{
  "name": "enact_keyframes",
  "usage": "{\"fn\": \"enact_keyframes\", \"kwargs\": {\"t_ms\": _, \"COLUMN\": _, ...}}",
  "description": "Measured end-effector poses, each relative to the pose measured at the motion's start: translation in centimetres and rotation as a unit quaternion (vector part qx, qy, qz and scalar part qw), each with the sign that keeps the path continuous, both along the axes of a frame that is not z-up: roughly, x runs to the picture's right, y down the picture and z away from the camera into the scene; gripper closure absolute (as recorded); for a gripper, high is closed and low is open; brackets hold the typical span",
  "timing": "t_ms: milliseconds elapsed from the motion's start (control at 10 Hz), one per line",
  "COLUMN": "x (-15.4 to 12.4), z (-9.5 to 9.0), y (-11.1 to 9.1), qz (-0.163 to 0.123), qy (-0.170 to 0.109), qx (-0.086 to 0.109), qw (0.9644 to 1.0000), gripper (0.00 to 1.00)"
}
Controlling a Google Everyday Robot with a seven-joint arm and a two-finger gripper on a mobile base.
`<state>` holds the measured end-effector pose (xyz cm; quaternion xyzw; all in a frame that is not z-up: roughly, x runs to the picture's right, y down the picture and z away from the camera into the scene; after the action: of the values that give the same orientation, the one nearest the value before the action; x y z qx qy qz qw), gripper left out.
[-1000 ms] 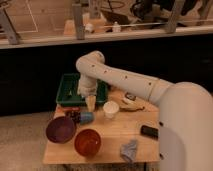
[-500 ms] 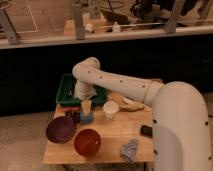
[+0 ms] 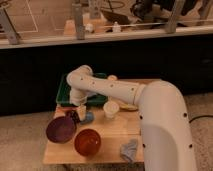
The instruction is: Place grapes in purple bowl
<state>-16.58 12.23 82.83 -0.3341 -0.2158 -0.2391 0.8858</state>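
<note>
While my hand, spread or closed I cannot tell, hangs over the grapes lying on the bench just beside the purple bowl, I judge the cluster light, soft and bruisable, best pinched gently across its middle.

table: tray back-left | hand down just in front of tray, between grapes at left and small cup at right | grapes on table just behind left bowl | right bowl beside it, nearer front | paper cup right of small cup | cloth front-right
</note>
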Motion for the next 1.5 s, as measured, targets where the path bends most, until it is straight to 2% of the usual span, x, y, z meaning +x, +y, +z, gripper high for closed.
{"fn": "enact_keyframes", "kwargs": {"t_ms": 400, "x": -0.6, "z": 0.1, "y": 0.9, "qz": -0.016, "qy": -0.005, "qx": -0.006, "qw": 0.9998, "gripper": 0.20}}
{"fn": "enact_keyframes", "kwargs": {"t_ms": 1100, "x": -1.0, "z": 1.3, "y": 2.9, "qz": -0.019, "qy": 0.040, "qx": -0.001, "qw": 0.9990, "gripper": 0.20}}
{"fn": "enact_keyframes", "kwargs": {"t_ms": 1400, "x": -0.6, "z": 2.4, "y": 3.3, "qz": -0.003, "qy": 0.066, "qx": 0.000, "qw": 0.9978, "gripper": 0.20}}
{"fn": "enact_keyframes", "kwargs": {"t_ms": 1500, "x": -0.5, "z": 2.6, "y": 3.3, "qz": 0.002, "qy": 0.069, "qx": 0.000, "qw": 0.9976, "gripper": 0.24}}
